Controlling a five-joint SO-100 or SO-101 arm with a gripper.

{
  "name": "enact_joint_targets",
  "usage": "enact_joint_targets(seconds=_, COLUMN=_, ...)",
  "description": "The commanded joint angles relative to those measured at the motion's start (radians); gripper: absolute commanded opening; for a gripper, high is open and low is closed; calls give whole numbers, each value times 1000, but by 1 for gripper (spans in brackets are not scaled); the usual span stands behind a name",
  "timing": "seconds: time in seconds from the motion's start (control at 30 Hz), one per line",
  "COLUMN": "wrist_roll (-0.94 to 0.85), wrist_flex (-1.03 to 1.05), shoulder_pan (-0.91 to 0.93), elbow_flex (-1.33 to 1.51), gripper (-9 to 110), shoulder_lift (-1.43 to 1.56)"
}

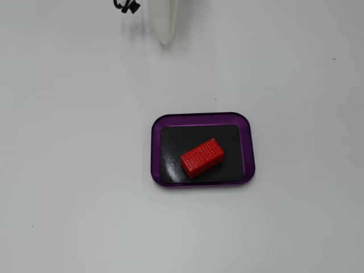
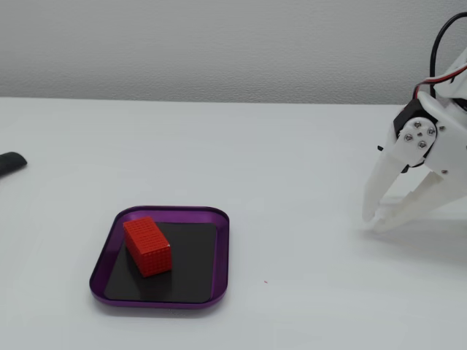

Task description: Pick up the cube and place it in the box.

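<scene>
a: you asked where the cube [image 1: 202, 157] is. it lies inside the box [image 1: 202, 119], flat on the glossy black bottom, in both fixed views.

b: centred?

a: nearly. in a fixed view looking down, it sits a little toward 6 o'clock of the bottom's middle, its long axis running from about 8 o'clock up to 2 o'clock. none of it overlaps the purple rim there. in the fixed view from the side, the cube [image 2: 147, 247] rests toward the 9 o'clock half of the box [image 2: 159, 300], close to that side's rim, though i cannot tell whether it touches it.

b: and the arm?

a: you'll find the gripper [image 2: 376, 220] at the 3 o'clock edge of the side view, well apart from the box, tips pointing down at the white desk [image 2: 292, 160]. its jaws stand parted with a narrow gap between the two white fingers, and nothing sits between them. from above only one white finger [image 1: 165, 23] and a bit of black cable [image 1: 126, 6] show at 12 o'clock, far from the box.

b: anything else on the desk?

a: a dark object [image 2: 10, 164] at the 9 o'clock edge of the side view, cut off by the frame; i can't tell you what it is.
</scene>
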Motion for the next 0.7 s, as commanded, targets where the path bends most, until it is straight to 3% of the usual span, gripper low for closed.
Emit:
enact_joint_targets(seconds=0.0, wrist_roll=-6, wrist_flex=-3, shoulder_pan=-61, elbow_flex=6, gripper=-1, shoulder_lift=49)
enact_joint_targets(seconds=0.47, wrist_roll=5, wrist_flex=-2, shoulder_pan=-127, elbow_flex=6, gripper=-1, shoulder_lift=49)
enact_joint_targets(seconds=0.67, wrist_roll=5, wrist_flex=-2, shoulder_pan=-46, elbow_flex=6, gripper=-1, shoulder_lift=49)
